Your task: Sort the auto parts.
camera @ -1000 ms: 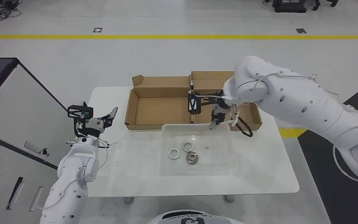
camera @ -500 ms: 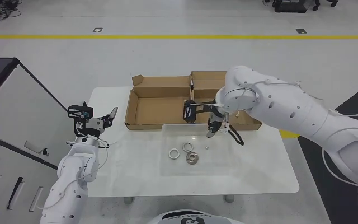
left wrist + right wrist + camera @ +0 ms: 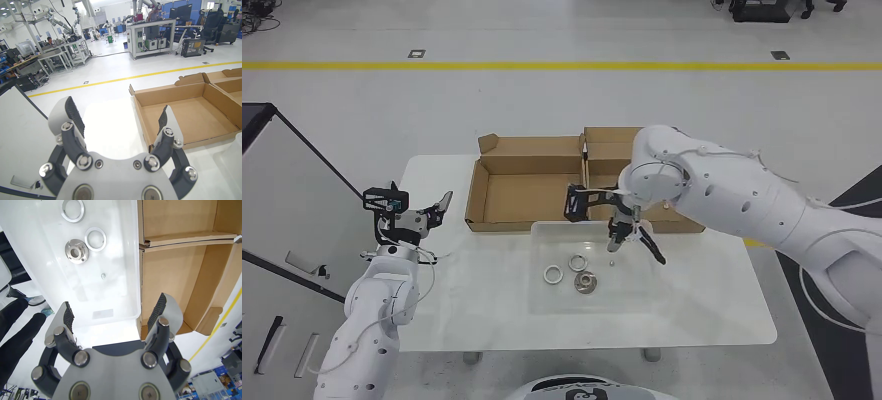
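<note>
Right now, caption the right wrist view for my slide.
Open right tool over clear bin holding two rings, flange and bolt.

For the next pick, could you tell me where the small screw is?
In the top view, the screw lies in the tray, right of the flange.

Lighting here is super bright and flat, all from overhead ceiling lights (image 3: 7,3), so shadows stay faint and soft. The white table (image 3: 492,290) pretty much blows out in the left wrist view and blends with the pale floor from the top. The clear bin (image 3: 117,262) picks up milky glare patches, and the metal flange (image 3: 76,251) has hot highlights. Only the inner walls of the cardboard box (image 3: 189,113) go a bit darker. Both wrist views have fisheye bending near the edges, see the yellow floor line (image 3: 132,76).
</note>
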You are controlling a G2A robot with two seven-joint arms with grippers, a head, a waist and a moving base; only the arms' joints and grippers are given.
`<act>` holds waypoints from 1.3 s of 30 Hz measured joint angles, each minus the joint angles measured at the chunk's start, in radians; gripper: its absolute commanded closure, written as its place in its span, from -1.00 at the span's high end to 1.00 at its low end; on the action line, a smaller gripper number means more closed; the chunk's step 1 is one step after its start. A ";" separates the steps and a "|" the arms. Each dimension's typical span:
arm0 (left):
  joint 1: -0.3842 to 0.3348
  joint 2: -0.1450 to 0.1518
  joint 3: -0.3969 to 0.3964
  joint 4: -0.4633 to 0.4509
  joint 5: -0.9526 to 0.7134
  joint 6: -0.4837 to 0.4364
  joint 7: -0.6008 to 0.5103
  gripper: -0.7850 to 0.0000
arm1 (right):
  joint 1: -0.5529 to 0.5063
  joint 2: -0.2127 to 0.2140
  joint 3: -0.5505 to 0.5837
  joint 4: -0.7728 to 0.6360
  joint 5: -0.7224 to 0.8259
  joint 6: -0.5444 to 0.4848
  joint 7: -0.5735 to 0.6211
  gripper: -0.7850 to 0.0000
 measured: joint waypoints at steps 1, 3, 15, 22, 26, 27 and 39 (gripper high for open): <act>0.000 0.000 0.000 0.000 0.000 0.000 0.000 1.00 | -0.001 -0.002 0.000 0.002 0.001 0.002 0.002 0.95; 0.000 0.000 0.000 0.000 0.000 0.000 0.000 1.00 | -0.003 -0.008 0.000 0.008 0.004 0.008 0.008 0.88; 0.000 0.000 0.000 0.000 0.000 0.000 0.000 1.00 | -0.005 -0.042 0.000 0.015 0.019 0.023 0.023 0.77; 0.000 0.000 0.000 0.000 0.000 0.000 0.000 1.00 | -0.012 -0.058 0.000 0.011 0.038 0.052 0.052 0.84; 0.000 0.000 0.000 0.000 0.000 0.000 0.000 1.00 | -0.020 -0.064 0.000 0.011 0.050 0.075 0.075 0.84; 0.000 0.000 0.000 0.000 0.000 0.000 0.000 1.00 | -0.024 -0.065 0.000 0.012 0.054 0.083 0.083 1.00; 0.000 0.000 0.000 0.000 0.000 0.000 0.000 1.00 | -0.033 -0.065 0.000 0.002 0.066 0.094 0.094 1.00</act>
